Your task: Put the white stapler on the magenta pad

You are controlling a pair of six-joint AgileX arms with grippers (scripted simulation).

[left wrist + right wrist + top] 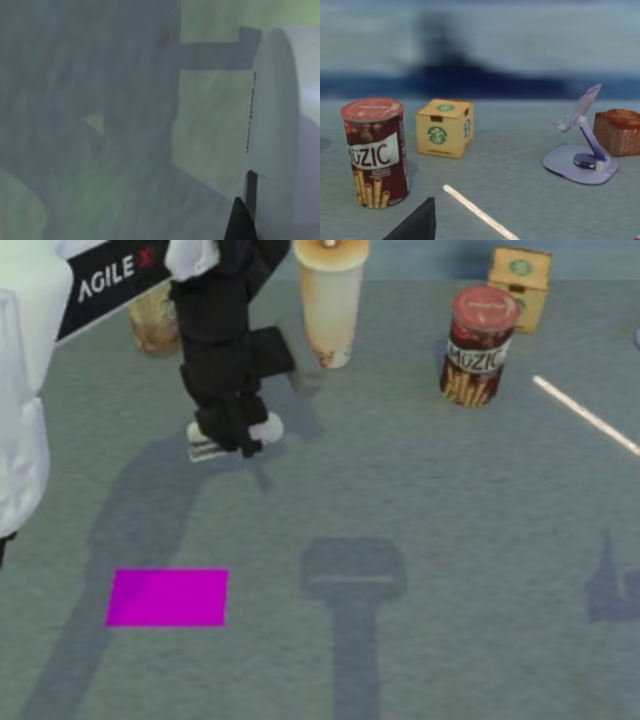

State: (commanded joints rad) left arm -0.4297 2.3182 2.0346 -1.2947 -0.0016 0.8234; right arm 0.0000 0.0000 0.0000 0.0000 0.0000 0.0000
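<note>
While the grey table (470, 540) spreads wide, the left gripper (232, 432) stands low at its far left, jaws clamped on the white stapler (266, 427), which is lifted off the table; the magenta pad (168, 597) lies well apart, nearer; the right gripper (415, 225) is barely seen, jaws unclear.

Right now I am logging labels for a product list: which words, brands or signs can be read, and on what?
"AGILE": white letters on the left arm's black casing.
"ÜZIC": red cylindrical biscuit-stick can; first letter hidden.
Green round logo, wording unreadable: tan cardboard box.
</note>
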